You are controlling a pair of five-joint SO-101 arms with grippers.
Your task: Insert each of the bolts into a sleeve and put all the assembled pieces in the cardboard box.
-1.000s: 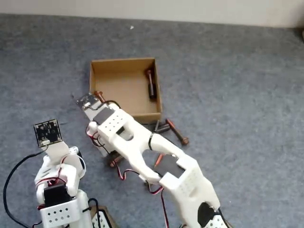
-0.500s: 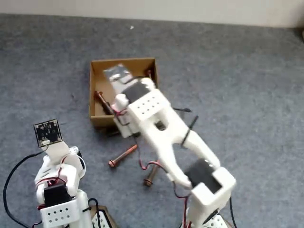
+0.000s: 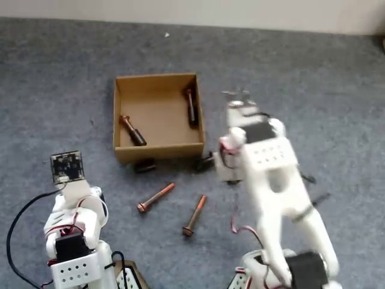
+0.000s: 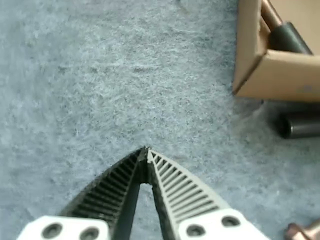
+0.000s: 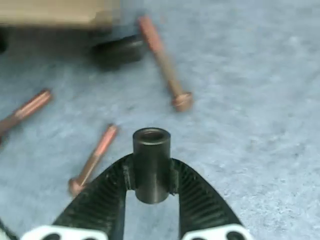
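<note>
Our right claw (image 5: 151, 169) grips a sleeve (image 5: 151, 150), open end clear; we should hold it steady while our clenched, empty left claw (image 4: 146, 153) fetches the lower-centre bolt (image 3: 195, 215).

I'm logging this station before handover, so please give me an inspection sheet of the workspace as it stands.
Surface: grey carpet, no stains seen.
Job's things: cardboard box holds two assembled pieces. Three loose bolts lie on the carpet. Two spare sleeves lie by the box front.
Clutter: nothing seen.
Grippers: left gripper shut and empty above bare carpet. Right gripper shut on an upright sleeve.
Cables: red wires on the right arm. Black cable beside the left arm.
Surroundings: pale wall strip along the far edge.
</note>
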